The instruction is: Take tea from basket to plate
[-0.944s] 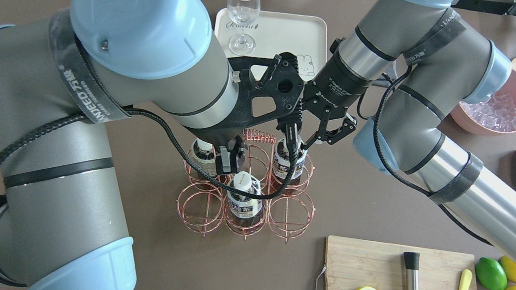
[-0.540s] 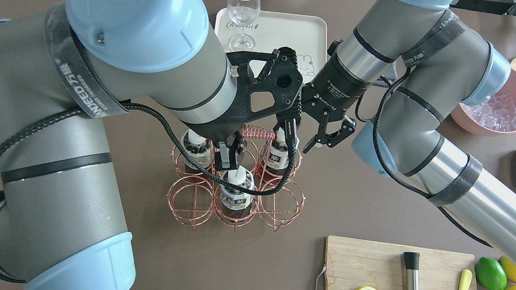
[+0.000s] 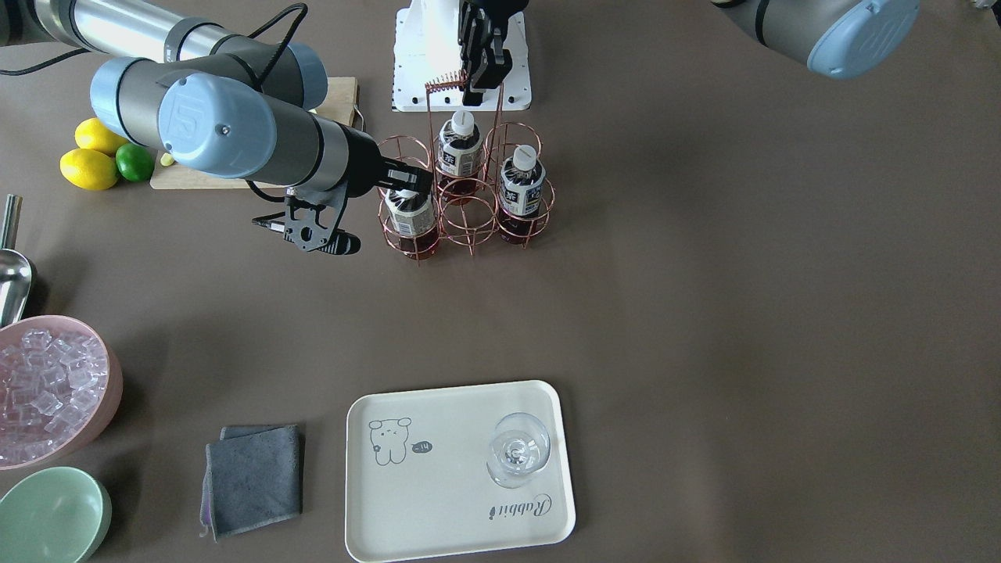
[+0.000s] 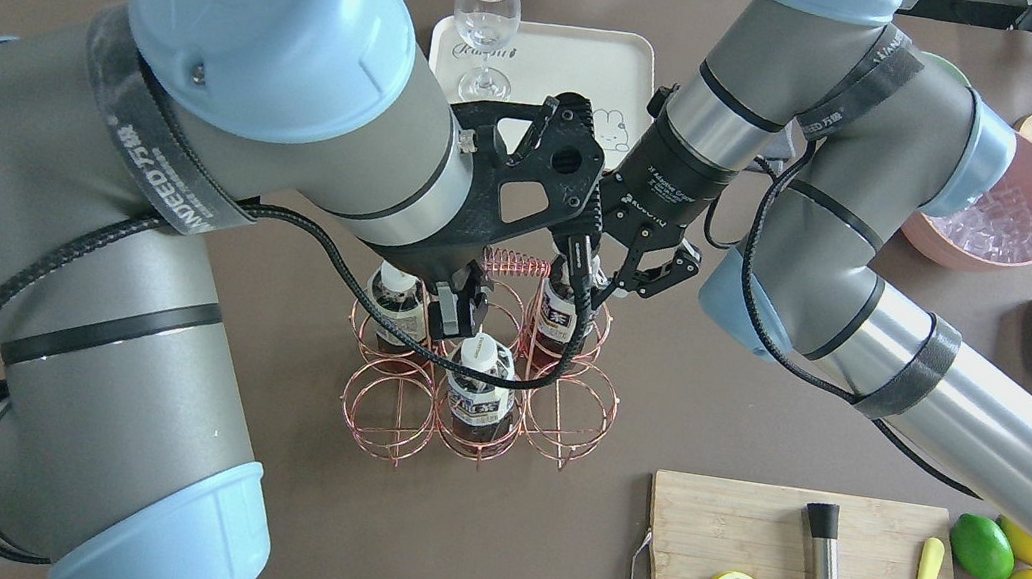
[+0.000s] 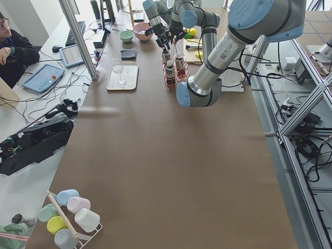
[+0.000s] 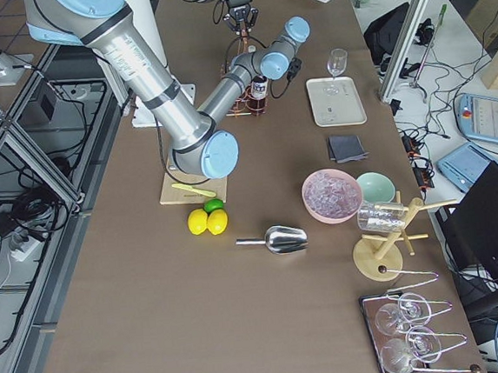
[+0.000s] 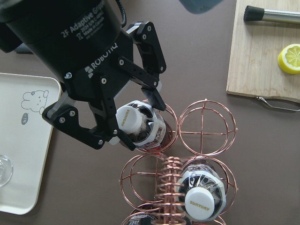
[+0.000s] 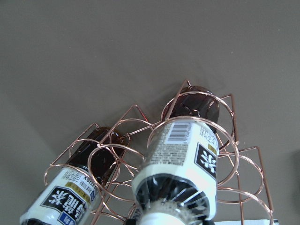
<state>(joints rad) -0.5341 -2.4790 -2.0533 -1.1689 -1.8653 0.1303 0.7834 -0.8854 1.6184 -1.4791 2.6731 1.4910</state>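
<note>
Tea (image 7: 132,117) stands upright in the far right corner slot of the basket (image 3: 468,202), seen from behind the robot. The right gripper (image 7: 139,121) straddles its white cap with jaws spread, one finger on each side; whether they touch it is unclear. The left gripper (image 3: 477,84) is clamped on the basket's wire handle, on the coil itself. A second bottle (image 3: 520,188) fills the far left slot, a third bottle (image 3: 457,152) the near middle. The plate (image 3: 438,500) lies farther off, well apart, bearing a wine glass (image 3: 518,452).
</note>
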